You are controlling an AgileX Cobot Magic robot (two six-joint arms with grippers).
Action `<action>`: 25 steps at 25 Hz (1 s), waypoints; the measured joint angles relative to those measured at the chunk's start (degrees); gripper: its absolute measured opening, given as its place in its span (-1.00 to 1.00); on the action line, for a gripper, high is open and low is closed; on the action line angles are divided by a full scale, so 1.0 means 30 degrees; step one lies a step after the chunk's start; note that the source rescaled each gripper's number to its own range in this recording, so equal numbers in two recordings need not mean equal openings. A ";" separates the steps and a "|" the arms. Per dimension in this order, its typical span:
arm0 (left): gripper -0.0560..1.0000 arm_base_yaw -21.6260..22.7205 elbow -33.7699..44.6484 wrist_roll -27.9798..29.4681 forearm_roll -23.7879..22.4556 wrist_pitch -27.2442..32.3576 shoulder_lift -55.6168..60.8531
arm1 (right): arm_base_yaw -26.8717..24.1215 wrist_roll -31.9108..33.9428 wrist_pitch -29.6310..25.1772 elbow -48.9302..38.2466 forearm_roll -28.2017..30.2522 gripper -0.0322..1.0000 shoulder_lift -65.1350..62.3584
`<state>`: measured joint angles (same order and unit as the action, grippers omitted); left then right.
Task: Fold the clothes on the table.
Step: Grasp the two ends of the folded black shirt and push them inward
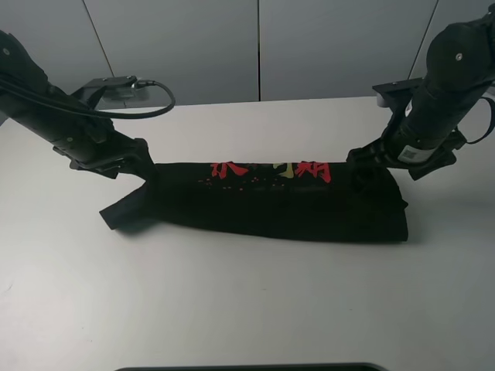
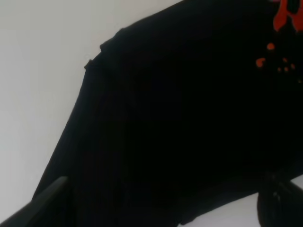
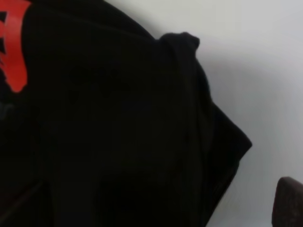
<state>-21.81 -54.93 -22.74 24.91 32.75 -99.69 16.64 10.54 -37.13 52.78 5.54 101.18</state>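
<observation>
The black T-shirt (image 1: 278, 205) lies on the white table (image 1: 247, 309) as a long band folded lengthwise, with the red and yellow print (image 1: 271, 170) along its far edge. One sleeve (image 1: 124, 212) sticks out at the left end. My left gripper (image 1: 145, 168) is down on the shirt's far left corner. In the left wrist view (image 2: 168, 182) its jaws stand wide apart with black cloth (image 2: 180, 123) between them. My right gripper (image 1: 361, 171) is down on the far right corner. In the right wrist view (image 3: 161, 189) it is also spread over the cloth (image 3: 118, 118).
Grey wall panels (image 1: 255, 46) stand behind the table's far edge. A black cable (image 1: 158, 104) loops off the left arm. A dark object (image 1: 247, 367) shows at the table's front edge. Bare white tabletop lies in front of the shirt and at both sides.
</observation>
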 joint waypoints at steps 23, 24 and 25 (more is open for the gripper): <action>0.97 0.0000 -0.0451 0.0031 -0.0472 0.0758 0.0000 | 0.0000 0.1634 0.2404 -0.0810 0.0254 1.00 0.2788; 0.97 0.0000 -0.0451 0.0031 -0.0472 0.0758 0.0000 | 0.0000 0.1634 0.2404 -0.0810 0.0254 1.00 0.2788; 0.97 0.0000 -0.0451 0.0031 -0.0472 0.0758 0.0000 | 0.0000 0.1634 0.2404 -0.0810 0.0209 0.93 0.2828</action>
<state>-21.81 -56.28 -22.65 23.49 35.03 -99.69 16.64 15.44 -29.91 50.35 6.17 109.66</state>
